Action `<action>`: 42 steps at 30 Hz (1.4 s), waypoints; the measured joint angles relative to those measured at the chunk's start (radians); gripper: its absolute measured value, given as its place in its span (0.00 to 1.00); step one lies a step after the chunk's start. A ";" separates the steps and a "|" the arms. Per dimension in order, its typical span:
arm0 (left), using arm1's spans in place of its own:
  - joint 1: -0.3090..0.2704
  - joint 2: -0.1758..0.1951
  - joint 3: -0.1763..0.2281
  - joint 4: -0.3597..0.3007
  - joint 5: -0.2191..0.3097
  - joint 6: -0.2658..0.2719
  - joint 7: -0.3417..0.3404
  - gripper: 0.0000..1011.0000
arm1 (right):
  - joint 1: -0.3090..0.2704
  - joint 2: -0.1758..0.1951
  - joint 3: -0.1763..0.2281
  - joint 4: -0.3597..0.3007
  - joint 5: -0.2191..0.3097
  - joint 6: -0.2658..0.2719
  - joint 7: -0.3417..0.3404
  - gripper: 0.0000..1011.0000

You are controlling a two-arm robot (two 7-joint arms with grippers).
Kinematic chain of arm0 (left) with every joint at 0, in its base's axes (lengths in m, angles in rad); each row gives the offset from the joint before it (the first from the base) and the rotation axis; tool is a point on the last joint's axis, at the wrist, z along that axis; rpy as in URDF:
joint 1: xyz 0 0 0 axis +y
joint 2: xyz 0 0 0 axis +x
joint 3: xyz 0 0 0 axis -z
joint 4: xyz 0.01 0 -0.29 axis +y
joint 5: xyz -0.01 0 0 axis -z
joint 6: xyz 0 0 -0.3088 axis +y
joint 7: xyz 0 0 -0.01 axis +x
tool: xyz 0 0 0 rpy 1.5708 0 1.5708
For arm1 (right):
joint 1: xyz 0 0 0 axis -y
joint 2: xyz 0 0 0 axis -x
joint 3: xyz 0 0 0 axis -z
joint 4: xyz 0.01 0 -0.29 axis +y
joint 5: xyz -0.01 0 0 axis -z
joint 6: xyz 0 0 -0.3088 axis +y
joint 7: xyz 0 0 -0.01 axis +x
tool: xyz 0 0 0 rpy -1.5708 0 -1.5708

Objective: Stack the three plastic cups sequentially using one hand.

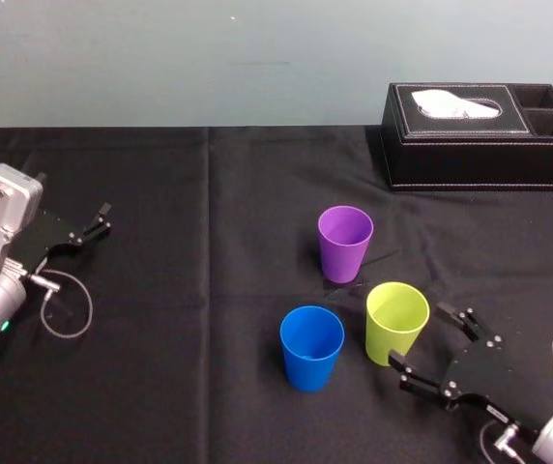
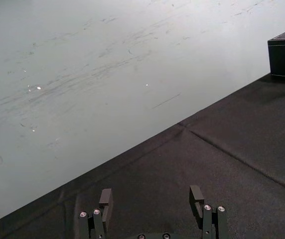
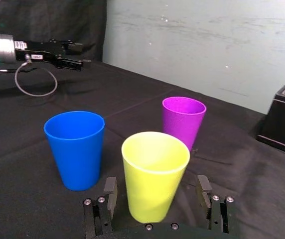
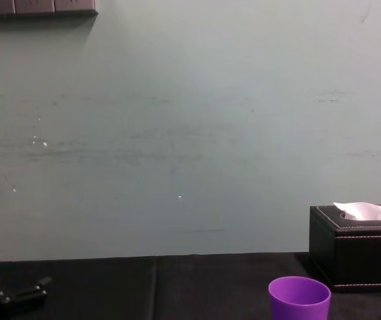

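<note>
The three plastic cups are standing upright and mouth-up on the black-clothed bench (image 1: 160, 387), grouped a little toward its right edge and all apart from one another. The purple cup (image 1: 344, 242) is sitting farthest back, toward the far edge. The blue cup (image 1: 311, 346) and the lime cup (image 1: 395, 321) are sitting side by side nearer the near edge, with the blue one toward the left edge and the lime one toward the right. The right gripper (image 1: 418, 334) is reaching in from the near right corner, low over the cloth, and is meeting the lime cup from its right side. Its fingers (image 3: 110, 191) are spread wide, flanking the lower part of the lime cup (image 3: 155, 174) without closing on it, so the gripper is released and holding nothing. In the right wrist view the blue cup (image 3: 75, 149) and the purple cup (image 3: 183, 122) are standing beyond it. The left gripper (image 1: 101, 220) is idling near the left edge, well apart from the cups, its fingers (image 2: 105, 196) parted and empty over bare cloth. A black tissue box (image 1: 480, 135) is sitting at the far right corner, behind the purple cup and well apart from it, with a white tissue poking from its top
</note>
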 joint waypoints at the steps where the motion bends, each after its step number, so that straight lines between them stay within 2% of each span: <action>1: 0.000 0.000 0.000 0.000 0.000 0.000 0.000 1.00 | 0.004 -0.003 -0.002 0.002 -0.001 0.003 0.004 0.99; 21: 0.000 0.000 0.000 0.000 0.000 0.000 0.000 1.00 | 0.107 -0.087 -0.010 0.057 -0.014 0.059 0.084 0.99; 29: 0.000 0.000 0.000 0.000 0.000 0.000 0.000 1.00 | 0.104 -0.084 -0.010 0.055 -0.013 0.058 0.084 0.99; 34: 0.000 0.000 0.000 0.000 0.000 0.000 0.000 1.00 | 0.102 -0.083 -0.010 0.054 -0.013 0.057 0.082 0.93; 38: 0.000 0.000 0.000 0.000 0.000 0.000 0.000 1.00 | 0.101 -0.082 -0.009 0.053 -0.013 0.056 0.081 0.81; 42: 0.000 0.000 0.000 0.000 0.000 0.000 0.000 1.00 | 0.100 -0.082 -0.009 0.052 -0.013 0.055 0.080 0.78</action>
